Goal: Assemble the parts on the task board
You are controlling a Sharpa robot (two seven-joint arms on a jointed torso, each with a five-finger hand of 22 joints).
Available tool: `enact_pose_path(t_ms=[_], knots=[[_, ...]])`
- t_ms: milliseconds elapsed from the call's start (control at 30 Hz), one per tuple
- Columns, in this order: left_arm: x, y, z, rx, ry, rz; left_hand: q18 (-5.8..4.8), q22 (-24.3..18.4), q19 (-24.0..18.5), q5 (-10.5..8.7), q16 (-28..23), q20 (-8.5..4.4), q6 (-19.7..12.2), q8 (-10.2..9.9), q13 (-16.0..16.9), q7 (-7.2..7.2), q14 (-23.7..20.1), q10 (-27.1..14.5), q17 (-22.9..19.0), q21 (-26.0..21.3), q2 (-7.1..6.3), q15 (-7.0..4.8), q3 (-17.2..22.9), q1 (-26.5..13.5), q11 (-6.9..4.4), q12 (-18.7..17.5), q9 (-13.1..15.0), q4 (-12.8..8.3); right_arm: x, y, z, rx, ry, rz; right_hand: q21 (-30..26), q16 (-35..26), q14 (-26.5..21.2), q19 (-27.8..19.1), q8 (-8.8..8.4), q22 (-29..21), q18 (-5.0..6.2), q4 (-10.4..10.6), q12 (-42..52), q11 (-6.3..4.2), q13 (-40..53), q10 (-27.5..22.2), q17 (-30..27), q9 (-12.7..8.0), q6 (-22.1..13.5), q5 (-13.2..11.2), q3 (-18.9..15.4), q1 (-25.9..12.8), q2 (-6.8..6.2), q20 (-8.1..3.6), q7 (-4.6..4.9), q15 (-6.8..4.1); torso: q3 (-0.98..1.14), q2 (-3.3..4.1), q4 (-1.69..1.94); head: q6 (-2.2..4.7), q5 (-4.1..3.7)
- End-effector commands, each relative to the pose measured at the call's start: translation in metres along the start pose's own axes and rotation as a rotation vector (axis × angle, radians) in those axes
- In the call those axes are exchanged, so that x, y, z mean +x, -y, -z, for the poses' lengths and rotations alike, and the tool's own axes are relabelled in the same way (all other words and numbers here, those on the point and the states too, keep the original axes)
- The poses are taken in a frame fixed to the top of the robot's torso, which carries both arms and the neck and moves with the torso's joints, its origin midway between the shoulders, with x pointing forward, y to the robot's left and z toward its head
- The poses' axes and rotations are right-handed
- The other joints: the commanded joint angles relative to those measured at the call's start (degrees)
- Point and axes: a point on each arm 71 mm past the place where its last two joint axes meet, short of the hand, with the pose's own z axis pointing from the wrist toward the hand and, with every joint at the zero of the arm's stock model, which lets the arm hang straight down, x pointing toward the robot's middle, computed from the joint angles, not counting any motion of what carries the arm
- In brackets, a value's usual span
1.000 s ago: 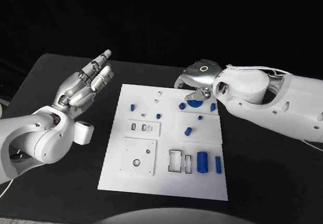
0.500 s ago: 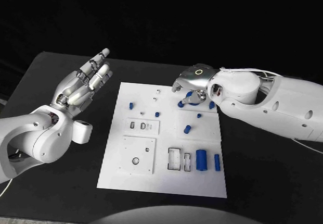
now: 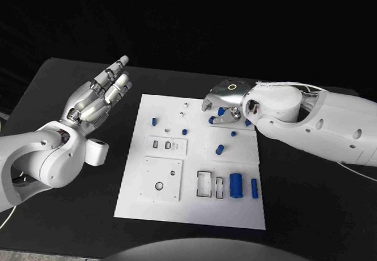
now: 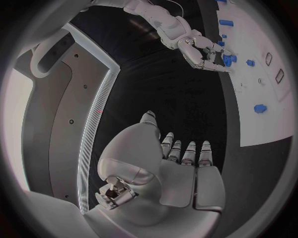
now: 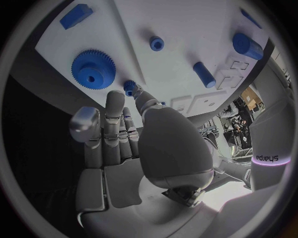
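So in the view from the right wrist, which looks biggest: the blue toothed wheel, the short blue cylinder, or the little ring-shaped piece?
1. Toothed wheel, clearly largest.
2. Short cylinder.
3. Ring-shaped piece, smallest.
The fisheye bends things near the rim, so the cylinder's rank is less sure.

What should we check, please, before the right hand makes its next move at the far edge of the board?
1. Right hand over the board's far edge: ok.
2. Right hand holding a part: cannot tell. In the right wrist view its fingertips reach a small blue gear, but a grip is not plain.
3. Large blue gear beside that small gear, flat on the board: ok.
4. Left hand raised, fingers apart, off the board's left side and holding nothing: ok.
5. Two blue cylinders lying near the board's near right, away from both hands: ok.
6. Seating of the small gear on its post: cannot tell.
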Motion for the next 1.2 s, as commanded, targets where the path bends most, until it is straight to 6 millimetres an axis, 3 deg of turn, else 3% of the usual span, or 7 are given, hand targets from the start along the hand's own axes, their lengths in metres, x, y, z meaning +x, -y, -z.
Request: enact_pose_path(t_ms=[33, 200, 333, 433, 967, 1200], knots=[[0.002, 0.0, -0.001, 0.003, -0.021, 0.014, 0.68, -0.1, 0.1, 0.22, -0.2, 0.44, 0.1, 0.2, 0.0, 0.46, 0.0, 0.0, -0.1, -0.2, 0.06, 0.25, 0.3, 0.4, 0.31, -0.2, 0.0, -0.1, 0.004, -0.001, -0.001, -0.015, -0.027, -0.008, -0.1, -0.4, -0.7, -0.5, -0.16, -0.1, -0.7, -0.1, -0.1, 0.12, 0.0, 0.5, -0.4, 0.1, 0.6, 0.4, 0.7, 0.6, 0.06, 0.32, -0.05, -0.03, -0.04, 0.01, 0.06, -0.02, -0.07], [0.002, -0.002, -0.001, -0.004, -0.018, 0.022, 0.68, -0.1, 0.1, 0.37, -0.2, 0.62, 0.2, 0.3, 0.0, 0.61, 0.0, 0.1, -0.1, -0.2, 0.23, 0.44, 0.4, 0.5, 0.45, -0.2, 0.0, -0.1, 0.008, -0.001, -0.002, -0.016, -0.031, -0.013, 0.0, -0.4, -0.8, -0.7, 0.17, 0.2, -0.67, -0.1, -0.1, 0.09, 0.0, 1.0, -0.4, 0.4, 1.6, 0.8, 1.1, 0.8, 0.08, 0.36, -0.13, -0.02, -0.04, 0.05, 0.21, -0.02, -0.21], [0.002, -0.003, -0.001, -0.008, -0.019, 0.025, 0.68, -0.1, 0.1, 0.44, -0.2, 0.73, 0.3, 0.3, 0.0, 0.75, 0.0, 0.1, -0.1, -0.2, 0.31, 0.56, 0.4, 0.6, 0.59, -0.2, 0.0, -0.1, 0.01, -0.001, -0.003, -0.018, -0.027, -0.017, -0.2, -1.0, -1.4, -1.2, 1.64, 0.1, -0.52, -0.7, 0.2, -0.03, 0.1, 2.3, -1.2, 1.7, 5.0, 4.8, 2.5, 1.6, 0.29, 0.26, -0.37, -0.08, -0.04, 0.05, 0.25, -0.02, -0.22], [0.001, -0.003, -0.001, -0.01, -0.019, 0.026, 0.68, -0.1, 0.1, 0.52, -0.2, 0.8, 0.4, 0.3, 0.0, 0.85, 0.0, 0.1, -0.1, -0.2, 0.34, 0.63, 0.4, 0.7, 0.68, -0.2, 0.0, -0.2, 0.012, -0.001, -0.004, -0.019, -0.023, -0.02, -0.7, -1.8, -1.8, -1.6, 1.99, -0.4, -0.42, -0.9, 0.2, -0.04, 0.0, 2.7, -2.1, 2.3, 5.7, 5.7, 3.1, 1.7, 0.31, 0.28, -0.45, -0.15, -0.06, 0.05, 0.25, -0.02, -0.29], [0.001, -0.006, -0.001, -0.031, -0.027, 0.032, 0.76, -0.1, 0.1, 1.7, -0.2, 1.56, 0.8, 0.4, 0.0, 1.33, 0.0, 0.1, -0.1, -0.2, 0.26, 1.21, 0.9, 2.1, 1.13, -0.2, 0.1, -0.4, 0.02, 0.001, -0.005, -0.025, 0.01, -0.043, -0.2, -1.5, -1.5, -1.6, 2.29, 1.0, -0.55, -0.8, 1.5, -0.16, 0.2, 7.5, -1.7, 4.7, 6.7, 6.0, 6.1, 0.9, -0.41, 0.19, -0.49, -0.3, -0.09, 0.17, 0.39, -0.02, -0.27], [0.001, -0.007, -0.001, -0.038, -0.03, 0.035, 0.84, -0.1, 0.1, 3.09, -0.2, 2.11, 0.9, 0.4, 0.0, 1.46, 0.0, 0.1, -0.1, -0.2, 0.1, 1.59, 1.3, 3.4, 1.25, -0.2, 0.1, -0.7, 0.018, 0.0, -0.005, -0.036, 0.044, -0.052, 0.2, -1.4, -1.4, -1.4, 2.83, 2.0, -0.64, -1.9, 3.3, -0.46, 0.9, 11.7, -1.5, 6.2, 7.4, 6.2, 8.1, 2.3, -0.22, -0.04, -0.24, -0.54, -0.15, 0.19, 0.46, -0.02, -0.39]])
